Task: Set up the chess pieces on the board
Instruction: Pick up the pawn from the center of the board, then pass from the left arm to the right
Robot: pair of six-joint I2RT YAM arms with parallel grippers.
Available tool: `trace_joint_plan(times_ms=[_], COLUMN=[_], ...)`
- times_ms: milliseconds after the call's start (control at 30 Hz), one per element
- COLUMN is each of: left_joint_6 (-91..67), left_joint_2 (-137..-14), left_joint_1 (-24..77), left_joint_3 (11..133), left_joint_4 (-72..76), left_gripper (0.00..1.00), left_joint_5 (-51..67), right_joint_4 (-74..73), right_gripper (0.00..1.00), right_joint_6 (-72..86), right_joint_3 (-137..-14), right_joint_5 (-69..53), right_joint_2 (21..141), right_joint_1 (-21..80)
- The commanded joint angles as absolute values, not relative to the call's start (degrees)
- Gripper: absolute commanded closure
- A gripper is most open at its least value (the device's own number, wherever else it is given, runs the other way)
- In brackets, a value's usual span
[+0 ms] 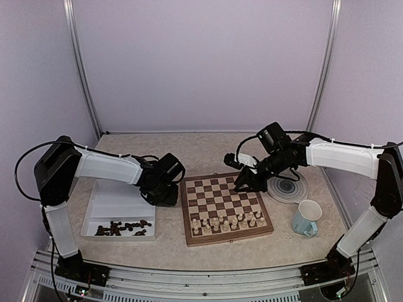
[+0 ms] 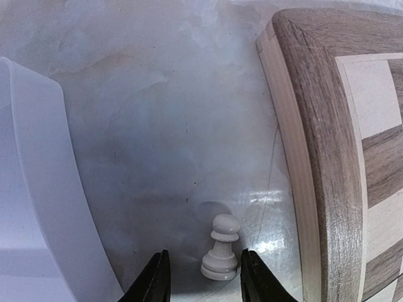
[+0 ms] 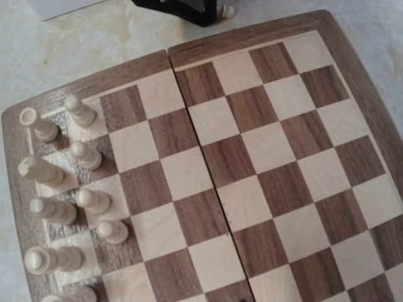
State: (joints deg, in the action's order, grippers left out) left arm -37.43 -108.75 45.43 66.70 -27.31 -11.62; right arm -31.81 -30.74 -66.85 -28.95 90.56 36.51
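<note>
Pale lilac walls enclose a beige marbled table (image 1: 208, 151).

In the top view the chessboard (image 1: 227, 211) lies at the centre. The cream pieces (image 1: 230, 221) stand on its two near ranks, which look almost full. Every other square is bare. Left of the board a white tray (image 1: 113, 204) holds the dark pieces (image 1: 123, 228) in a loose heap. To the right of the board are a round plate (image 1: 288, 187) and a mug (image 1: 306, 218). The left pincer (image 1: 165, 196) is low between the tray and the board. The right pincer (image 1: 242, 182) hangs over the board's far right part, and I cannot tell whether it is wide, narrow or holding anything.

In the left wrist view one cream pawn (image 2: 221, 247) stands upright on the table just off the board's left border. The pincer's fingers (image 2: 154, 280) are on either side of it, narrowed but not yet gripping, with a gap showing on one side.

The right wrist view looks down on the board and shows none of its own fingers. The empty half fills most of the frame.

The task looks under halfway done. The cream side lacks this pawn, and the whole dark set remains to be placed.
</note>
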Motion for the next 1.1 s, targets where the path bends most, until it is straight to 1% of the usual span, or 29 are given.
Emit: trace_joint_plan(times_ms=[0, 167, 367, 433, 533, 667, 767, 900, 1067], left_joint_6=[-35.5, -34.9, -34.2, -33.9, -32.5, -28.8, -26.1, -19.2, -15.4], left_joint_2=[-110.8, -111.5, -111.6, -110.7, -107.3, -99.2, -92.4, -83.7, -81.3], left_joint_1=[44.2, 44.2, 44.4, 44.7, 46.2, 48.6, 49.3, 52.2, 56.0], left_joint_3=[67.7, 68.1, 68.6, 68.4, 66.9, 62.2, 58.0, 52.5, 52.4], left_joint_4=[-27.8, -28.1, -29.7, -30.0, -28.5, -21.9, -14.7, -3.7, -0.8], left_gripper=[0.63, 0.71, 0.84, 0.85, 0.9, 0.92, 0.93, 0.9, 0.89], left_joint_5=[-9.4, -8.1, -7.3, -8.0, -11.0, -15.5, -13.8, -9.4, -8.2], right_joint_4=[-31.6, -31.3, -31.5, -32.8, -36.0, -38.0, -37.5, -36.1, -39.1], right_gripper=[0.75, 0.75, 0.76, 0.76, 0.73, 0.66, 0.62, 0.58, 0.55], right_joint_6=[-30.5, -30.5, -30.0, -29.2, -28.0, -23.9, -19.5, -14.1, -12.8], right_joint_3=[-67.1, -66.7, -67.4, -70.2, -76.7, -83.3, -84.8, -86.1, -89.5], right_joint_5=[-29.1, -29.0, -28.8, -31.5, -38.3, -45.7, -52.1, -63.3, -68.9], right_joint_2=[89.7, 89.4, 89.3, 89.6, 91.9, 96.3, 99.5, 104.0, 108.4], right_joint_1=[36.1, 36.1, 36.0, 34.0, 29.3, 26.2, 26.1, 26.4, 30.1])
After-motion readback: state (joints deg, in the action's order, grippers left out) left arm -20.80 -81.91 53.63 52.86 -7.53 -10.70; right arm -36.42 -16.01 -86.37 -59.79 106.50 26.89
